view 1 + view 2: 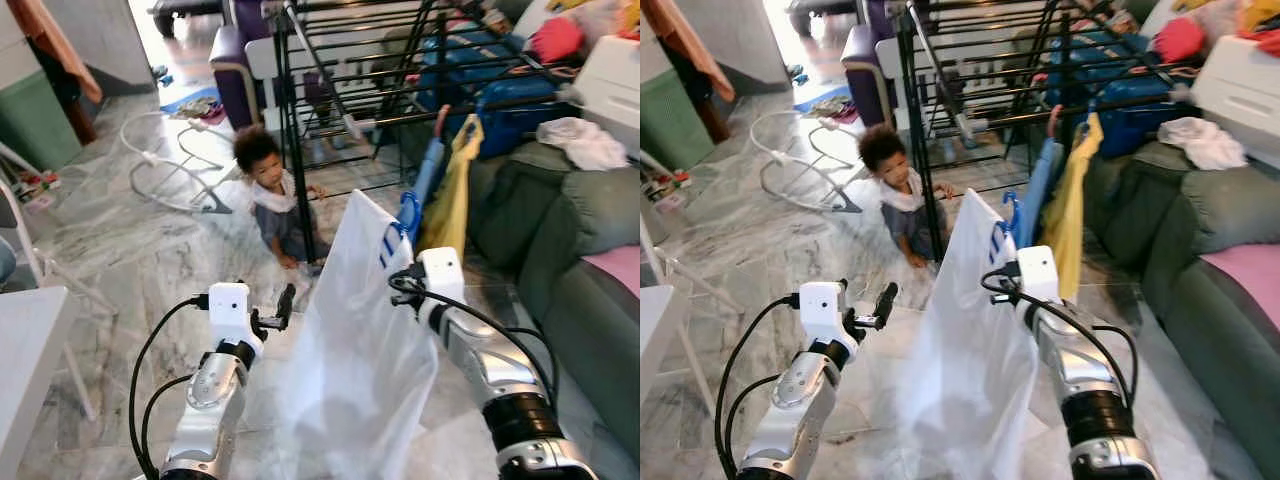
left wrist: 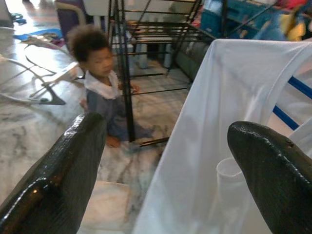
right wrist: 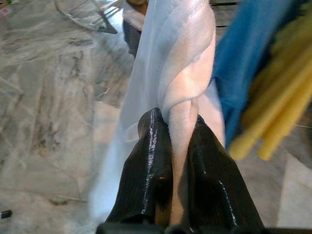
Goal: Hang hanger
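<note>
Right wrist view showed the right pincer [image 3: 179, 146] clamped on the white garment [image 1: 350, 340], hanging lengthwise downward before the drying rack [image 1: 340, 90]; left pincer [image 1: 283, 305] gaped beside it.

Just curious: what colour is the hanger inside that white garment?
Blue hanger, its hook clearest in the left eye view, above the white garment.

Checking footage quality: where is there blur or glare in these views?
Right wrist view: blue and yellow garments smeared; the right end effector pinches sharp white cloth. Left wrist view: the black fingers soft. Left eye view: floor overexposed near the doorway.
</note>
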You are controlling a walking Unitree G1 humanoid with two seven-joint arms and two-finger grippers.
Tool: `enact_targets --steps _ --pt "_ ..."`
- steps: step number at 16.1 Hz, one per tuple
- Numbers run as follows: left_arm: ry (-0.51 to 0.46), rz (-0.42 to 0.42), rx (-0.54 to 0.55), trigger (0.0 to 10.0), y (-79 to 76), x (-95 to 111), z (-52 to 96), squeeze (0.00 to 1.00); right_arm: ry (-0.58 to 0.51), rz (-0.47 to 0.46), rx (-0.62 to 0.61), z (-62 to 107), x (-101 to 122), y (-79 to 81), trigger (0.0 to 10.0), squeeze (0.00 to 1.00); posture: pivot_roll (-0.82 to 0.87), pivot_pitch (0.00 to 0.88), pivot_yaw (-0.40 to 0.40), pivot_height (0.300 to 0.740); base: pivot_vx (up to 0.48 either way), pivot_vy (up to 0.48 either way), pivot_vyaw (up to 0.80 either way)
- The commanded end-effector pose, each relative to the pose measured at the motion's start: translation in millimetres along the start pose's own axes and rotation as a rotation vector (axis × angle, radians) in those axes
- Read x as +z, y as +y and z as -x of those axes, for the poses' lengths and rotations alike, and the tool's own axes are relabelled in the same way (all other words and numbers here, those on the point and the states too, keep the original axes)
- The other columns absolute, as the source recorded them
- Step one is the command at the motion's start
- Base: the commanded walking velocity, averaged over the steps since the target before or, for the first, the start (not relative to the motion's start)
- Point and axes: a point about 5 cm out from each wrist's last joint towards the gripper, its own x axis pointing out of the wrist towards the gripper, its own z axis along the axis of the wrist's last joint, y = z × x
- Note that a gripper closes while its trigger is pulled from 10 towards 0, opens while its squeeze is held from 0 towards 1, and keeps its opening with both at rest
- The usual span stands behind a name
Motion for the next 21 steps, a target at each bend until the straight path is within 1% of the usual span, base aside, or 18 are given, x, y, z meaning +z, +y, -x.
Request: enact_targets --steps 1,3,6,7,8,10,11,12,14,17,18,19,21 --pt "-0.007 0.003 0.005 10.0 1.4 2 -0.7 0.0 -0.065 0.003 -0.004 -2.0 17 -2.0 0.0 0.0 -0.13 0.0 0.06 0.74 0.412 0.0 0.0" --pt "-0.008 0.004 0.004 10.0 1.3 2 -0.7 0.0 -0.063 0.001 -0.008 -3.5 18 -3.5 0.0 0.0 -0.13 0.0 0.06 0.74 0.416 0.0 0.0" --pt "-0.007 0.007 0.002 10.0 0.9 2 -0.8 0.0 -0.071 0.009 -0.062 -5.3 23 -12.6 0.0 0.0 -0.13 0.0 0.059 0.74 0.417 0.0 0.0" --pt "-0.007 0.007 0.003 10.0 0.8 2 -0.8 0.0 -0.075 0.014 -0.118 -4.1 24 -21.6 0.0 0.0 -0.13 0.0 0.058 0.74 0.424 0.0 0.0" --pt "-0.007 0.008 0.004 10.0 0.7 1 -0.8 0.0 -0.079 0.014 -0.141 -3.2 24 -25.7 0.0 0.0 -0.13 0.0 0.058 0.74 0.424 0.0 0.0" --pt "0.004 0.013 0.011 10.0 0.8 -1 -0.3 0.0 -0.084 0.03 -0.261 1.8 24 -46.6 0.0 0.0 -0.13 0.0 0.058 0.74 0.326 0.0 0.0" --pt "0.002 0.014 0.009 10.0 0.4 -1 -0.2 0.0 -0.088 0.03 -0.3 3.7 25 -53.0 0.0 0.0 -0.13 0.0 0.058 0.74 0.0 0.0 0.0" --pt "0.008 0.021 0.004 10.0 -0.8 -2 0.0 0.0 -0.095 0.045 -0.377 7.2 26 -64.8 0.0 0.0 -0.13 0.0 0.058 0.74 0.0 0.0 0.0" --pt "0.013 0.024 0.001 10.0 -2.5 -2 -0.9 0.0 -0.096 0.049 -0.423 9.8 26 -73.6 0.0 0.0 -0.14 0.0 0.057 0.74 0.0 0.0 0.0" --pt "0.024 0.021 0.005 10.0 -2.2 -3 -1.4 0.0 -0.103 0.061 -0.453 13.4 27 -83.1 0.0 0.0 -0.14 0.0 0.058 0.74 0.0 0.0 0.0" --pt "0.029 0.019 0.013 10.0 -1.1 -4 -1.2 0.0 -0.097 0.058 -0.44 13.5 25 -83.9 0.0 0.0 -0.14 0.0 0.059 0.74 0.0 0.0 0.0" --pt "0.03 0.018 0.015 10.0 -0.7 -4 -1.2 0.0 -0.093 0.052 -0.418 12.5 25 -82.5 0.0 0.0 -0.14 0.0 0.06 0.74 0.0 0.0 0.0" --pt "0.017 0.009 0.01 10.0 -0.3 -2 -1.6 0.0 -0.082 0.042 -0.314 6.7 25 -71.8 0.0 0.0 -0.14 0.0 0.062 0.74 0.0 0.0 0.0"
